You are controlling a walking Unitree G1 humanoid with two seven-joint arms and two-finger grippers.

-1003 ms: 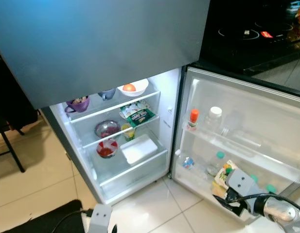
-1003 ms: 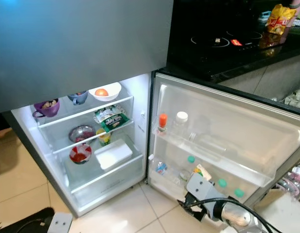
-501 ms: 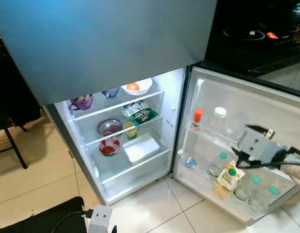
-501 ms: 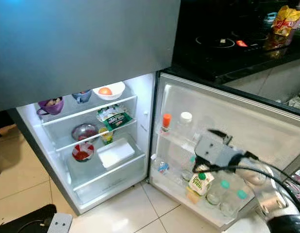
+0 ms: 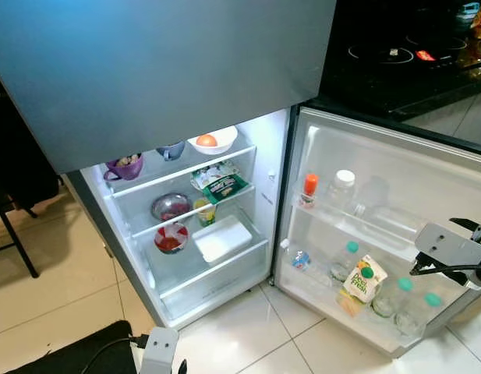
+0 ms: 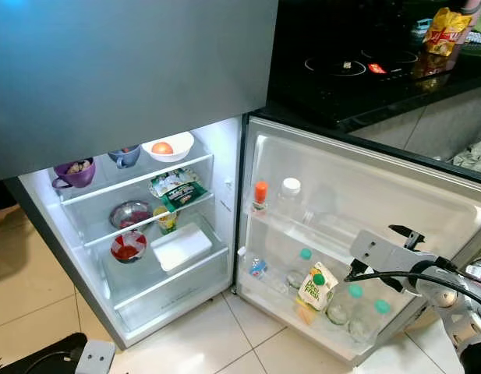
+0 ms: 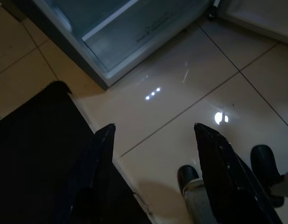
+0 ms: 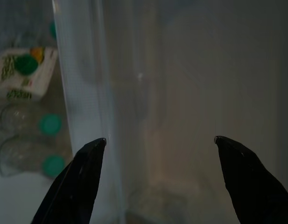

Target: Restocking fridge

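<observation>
A juice carton (image 5: 363, 280) with a green cap stands in the lower shelf of the open fridge door (image 5: 396, 167), among clear bottles with green caps (image 5: 400, 292). My right gripper (image 5: 468, 227) is open and holds nothing. It hovers by the door's outer edge, to the right of the carton and apart from it. In the right wrist view its fingers (image 8: 83, 177) frame the shelf's clear wall, with the carton (image 8: 22, 70) off to one side. My left gripper (image 7: 154, 126) hangs open low above the tiled floor.
The fridge compartment (image 5: 185, 202) holds a bowl with an orange (image 5: 211, 141), a purple cup (image 5: 125, 167), a green packet (image 5: 221, 181), two bowls and a white tray (image 5: 222, 238). The upper door shelf holds an orange-capped bottle (image 5: 309, 189) and a white-capped one (image 5: 341, 187). A black mat (image 5: 76, 354) lies at the front left.
My right gripper has risen from low in front of the door shelf, passed over the carton and moved right to the door's edge. The carton now stands free in the lower door shelf.
</observation>
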